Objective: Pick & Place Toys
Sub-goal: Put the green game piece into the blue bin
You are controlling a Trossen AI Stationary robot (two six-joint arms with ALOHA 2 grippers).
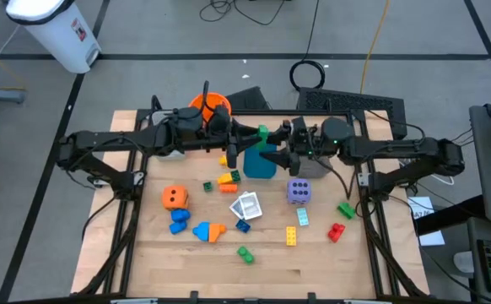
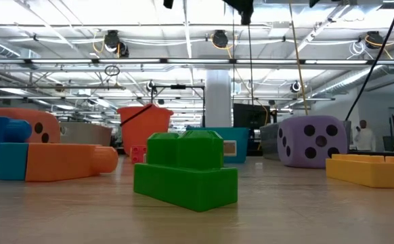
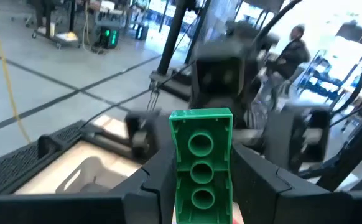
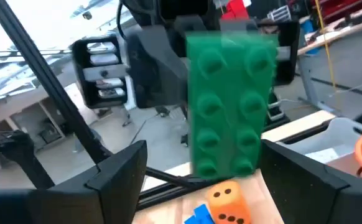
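Note:
Both arms meet high over the table's far middle. My left gripper [image 3: 201, 163] [image 1: 250, 135] is shut on a green brick [image 3: 201, 155] [image 1: 263, 133], whose hollow underside faces its wrist camera. My right gripper [image 4: 203, 155] [image 1: 277, 152] faces it from the right with its fingers wide apart, and the same green brick [image 4: 231, 106] shows its studded face just ahead of them. The other toys lie on the table: an orange die [image 1: 174, 198], a purple die [image 1: 299, 191], white cards [image 1: 247, 205] and loose bricks. My left gripper pinches the green brick's two long sides [image 3: 176, 177] between its two fingers. The fingers come level from the table's left and point across the brick's length. The brick sticks out past the fingertips, lifted clear of the table. My right gripper: I cannot tell whether its fingers touch the brick's free end [image 4: 227, 168].
A teal tray [image 1: 260, 162] stands below the grippers and an orange bucket [image 1: 212, 105] at the far edge. Loose bricks lie nearer: blue [image 1: 179, 219], green [image 1: 245, 253], yellow [image 1: 291, 236], red [image 1: 337, 231]. A person [image 2: 363, 135] stands in the room behind.

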